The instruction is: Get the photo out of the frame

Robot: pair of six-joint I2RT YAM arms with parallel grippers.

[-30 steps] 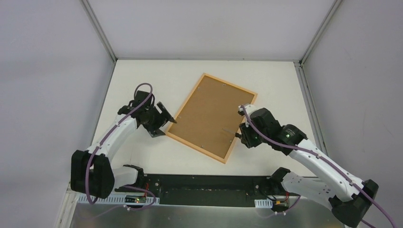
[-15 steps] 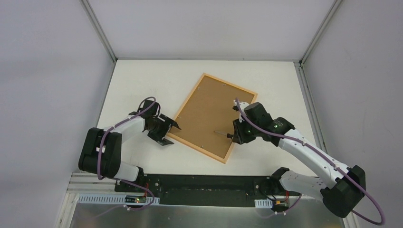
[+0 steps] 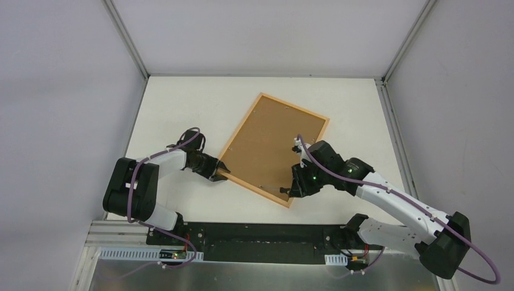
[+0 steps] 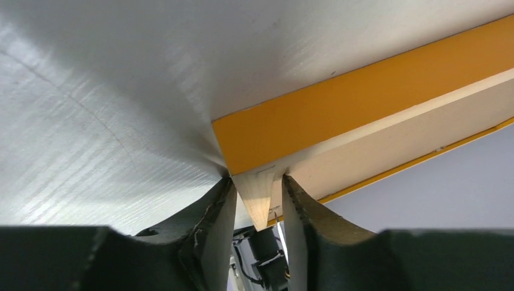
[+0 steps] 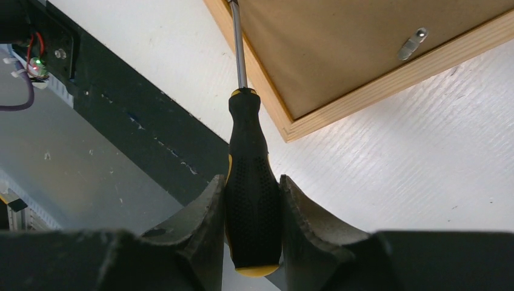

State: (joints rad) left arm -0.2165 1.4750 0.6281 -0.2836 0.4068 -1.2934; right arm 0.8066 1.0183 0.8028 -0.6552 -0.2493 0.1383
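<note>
The frame (image 3: 240,128) lies face down and askew on the white table, its pale wood back up and the brown backing board (image 3: 273,142) filling it. The photo is hidden under that board. My left gripper (image 3: 219,171) lies low at the frame's near-left corner. In the left wrist view its fingers (image 4: 256,182) are shut on that corner of the frame (image 4: 363,103), one on the outer side and one on the inner side of the near strip. My right gripper (image 3: 297,185) is shut on a black-and-yellow screwdriver (image 5: 248,139). Its shaft (image 3: 276,188) lies along the frame's near edge (image 5: 363,97).
A small metal turn clip (image 5: 412,42) sits on the backing board (image 5: 345,36) near the frame's near-right corner. The black base rail (image 3: 260,233) runs along the table's near edge. Grey walls close in the left, right and far sides.
My left gripper came down onto the frame's near-left corner and closed on it. My right gripper carried the screwdriver nearer, from the middle of the backing board to the frame's near edge.
</note>
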